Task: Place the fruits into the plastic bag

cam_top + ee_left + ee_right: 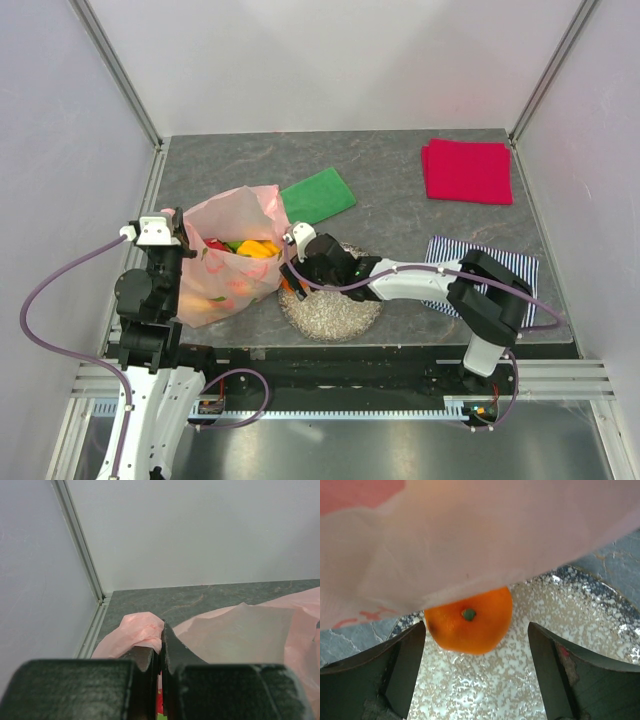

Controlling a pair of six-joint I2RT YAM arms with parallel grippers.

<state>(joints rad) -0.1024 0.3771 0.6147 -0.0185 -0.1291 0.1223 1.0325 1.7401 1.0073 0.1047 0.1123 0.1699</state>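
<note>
The pale pink plastic bag (232, 252) stands open at the left of the table, with red, yellow, orange and green toy fruits (250, 248) inside. My left gripper (178, 238) is shut on the bag's left rim (142, 630) and holds it up. An orange (470, 619) lies on the speckled plate (560, 610), partly under the bag's lower edge (470, 540). My right gripper (476, 650) is open, low over the plate, with one finger on each side of the orange, not touching it. It shows in the top view at the plate's left edge (291, 282).
A flat green cloth (318, 195) lies behind the bag. A red folded cloth (467, 170) lies at the back right. A blue striped cloth (520, 265) lies under my right arm. The speckled plate (340, 315) sits at the table's front edge.
</note>
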